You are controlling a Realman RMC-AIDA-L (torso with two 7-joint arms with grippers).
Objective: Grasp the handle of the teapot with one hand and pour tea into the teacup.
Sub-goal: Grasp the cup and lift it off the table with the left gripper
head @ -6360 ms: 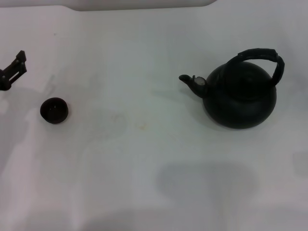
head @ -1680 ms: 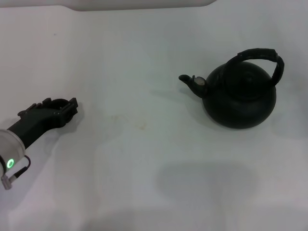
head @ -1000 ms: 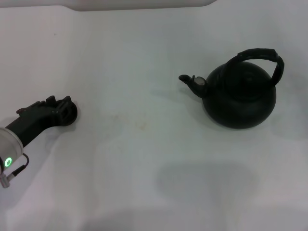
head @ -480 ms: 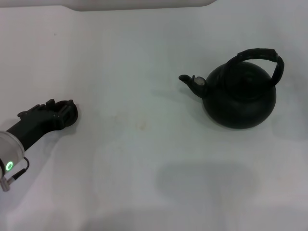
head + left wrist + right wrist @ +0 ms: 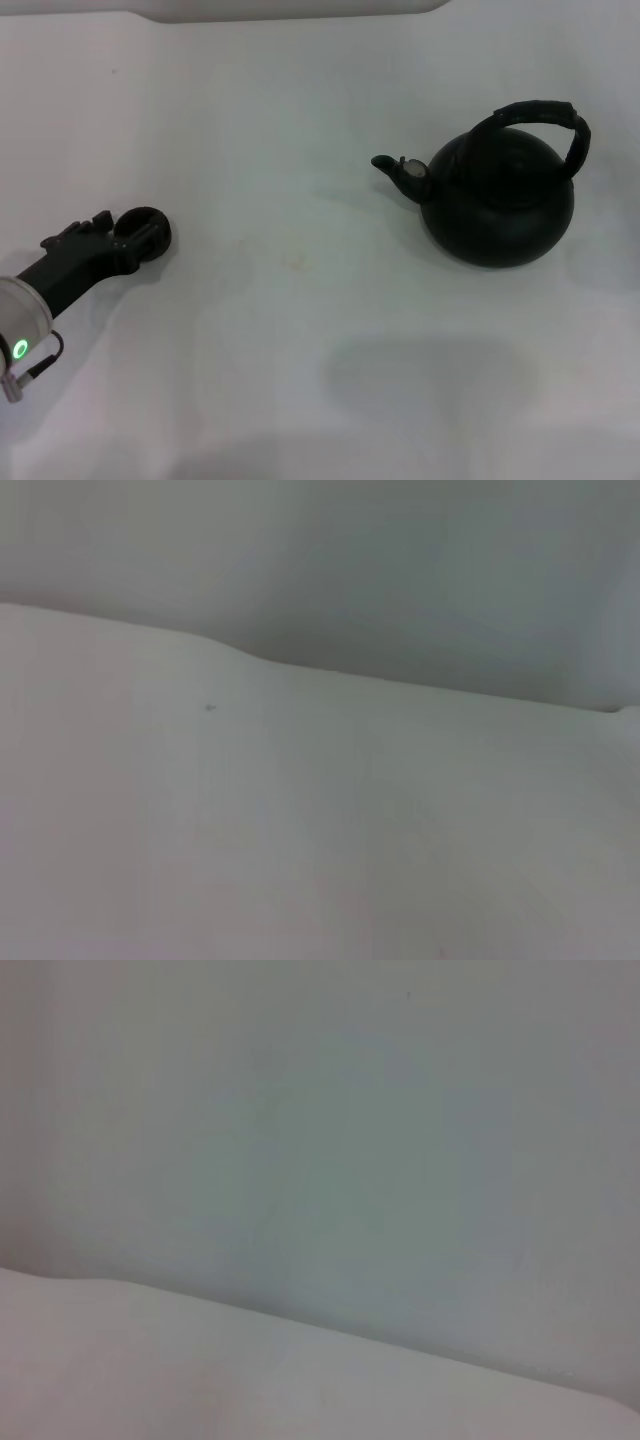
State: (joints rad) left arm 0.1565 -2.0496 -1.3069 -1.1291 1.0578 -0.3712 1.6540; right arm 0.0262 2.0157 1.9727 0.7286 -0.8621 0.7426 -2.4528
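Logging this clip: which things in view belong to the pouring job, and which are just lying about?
Job:
- teapot
- handle arched over it
- teacup, at the left end effector

Lying about:
- nothing but the white table; right arm unseen

White table, pale wall behind, soft shadows.
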